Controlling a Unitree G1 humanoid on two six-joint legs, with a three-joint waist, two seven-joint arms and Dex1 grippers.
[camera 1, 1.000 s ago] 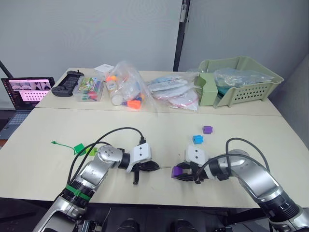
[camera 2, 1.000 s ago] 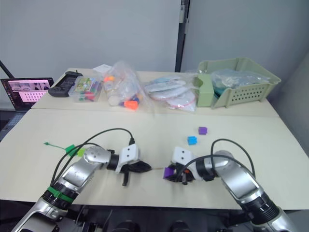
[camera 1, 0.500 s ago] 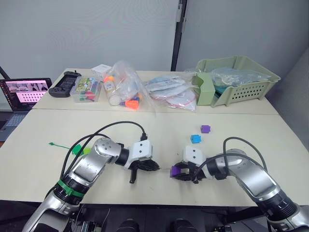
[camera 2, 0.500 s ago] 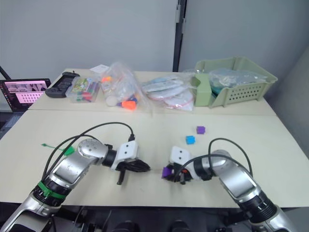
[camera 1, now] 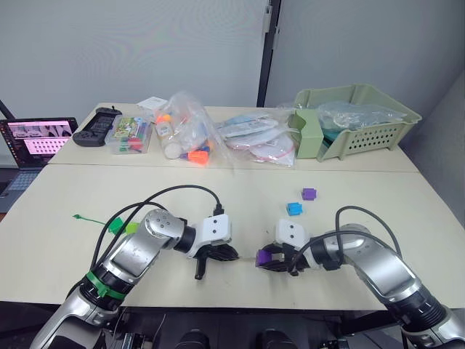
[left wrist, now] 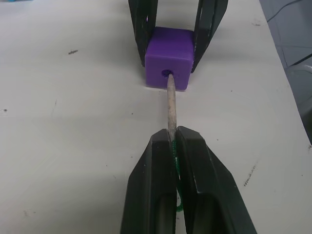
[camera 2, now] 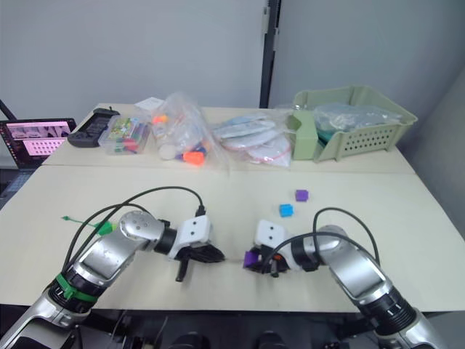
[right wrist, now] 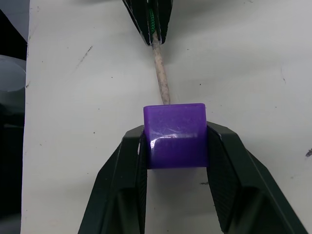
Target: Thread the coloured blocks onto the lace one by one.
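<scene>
Purple block clamped in right pincer, low centre of frame on tabletop. Left pincer closed on lace; its stiff tip sits at the block's hole.

Bare table around; blue block beyond right pincer.

purple block: glossy plastic | lace tip: rough, matt (pale beige) | table: matt, scuffed

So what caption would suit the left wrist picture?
Left gripper feeding the lace's stiff pale tip into the small purple plastic cube.
</scene>
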